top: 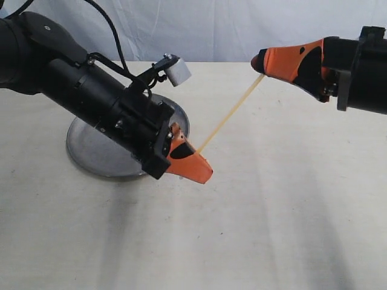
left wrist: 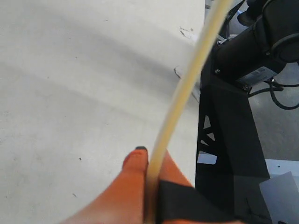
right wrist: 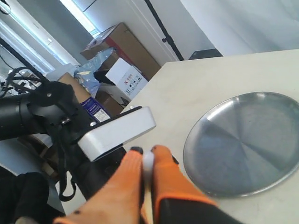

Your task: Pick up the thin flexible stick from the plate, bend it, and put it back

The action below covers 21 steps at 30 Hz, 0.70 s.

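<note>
The thin flexible stick (top: 230, 115) spans the air between both grippers, almost straight with a slight bow. My left gripper (top: 199, 162) is shut on its lower end, just right of the plate (top: 91, 151). My right gripper (top: 259, 62) is shut on the upper end, higher and further right. In the left wrist view the stick (left wrist: 187, 84) rises from between the orange fingers (left wrist: 133, 186) in a gentle curve. In the right wrist view the stick's end (right wrist: 148, 161) shows pale between the fingertips (right wrist: 163, 158), with the empty silver plate (right wrist: 243, 140) beyond.
The left arm's body covers much of the plate in the exterior view. A white camera block (top: 177, 70) sticks up from the left wrist. Table edge, dark arm base (left wrist: 243, 51) and boxes (right wrist: 126, 74) lie off the table.
</note>
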{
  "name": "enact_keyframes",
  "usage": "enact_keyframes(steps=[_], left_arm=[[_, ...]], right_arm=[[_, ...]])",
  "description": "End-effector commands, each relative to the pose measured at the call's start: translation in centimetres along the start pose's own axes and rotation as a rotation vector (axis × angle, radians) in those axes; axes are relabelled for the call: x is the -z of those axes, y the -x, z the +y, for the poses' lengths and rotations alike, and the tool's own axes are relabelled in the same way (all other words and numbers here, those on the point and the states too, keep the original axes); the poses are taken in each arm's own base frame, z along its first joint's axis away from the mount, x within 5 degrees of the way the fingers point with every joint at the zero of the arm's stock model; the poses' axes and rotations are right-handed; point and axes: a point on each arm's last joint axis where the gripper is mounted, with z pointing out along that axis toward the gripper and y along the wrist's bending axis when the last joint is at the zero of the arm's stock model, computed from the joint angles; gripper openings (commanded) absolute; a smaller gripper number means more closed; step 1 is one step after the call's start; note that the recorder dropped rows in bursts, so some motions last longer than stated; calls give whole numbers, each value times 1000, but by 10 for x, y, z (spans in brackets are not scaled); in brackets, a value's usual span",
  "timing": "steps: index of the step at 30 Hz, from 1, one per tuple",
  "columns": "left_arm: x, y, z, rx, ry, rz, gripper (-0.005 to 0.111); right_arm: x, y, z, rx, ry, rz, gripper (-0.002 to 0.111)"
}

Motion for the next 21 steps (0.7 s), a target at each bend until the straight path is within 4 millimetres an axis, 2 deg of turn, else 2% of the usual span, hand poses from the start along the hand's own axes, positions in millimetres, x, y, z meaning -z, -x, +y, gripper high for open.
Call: enact_keyframes(steps=[1,12,21], left_arm=[[1,4,-1,-16,0,-49,0],[3,13,-15,-169,-128,-155,0],[3,14,-17,-208,-146,-165,0]], right_arm=[[0,4,-1,17,-20,-21,-1],[-3,3,-10,18,-63,-14,-1],[-30,-17,-20,37,-71,103,-1]])
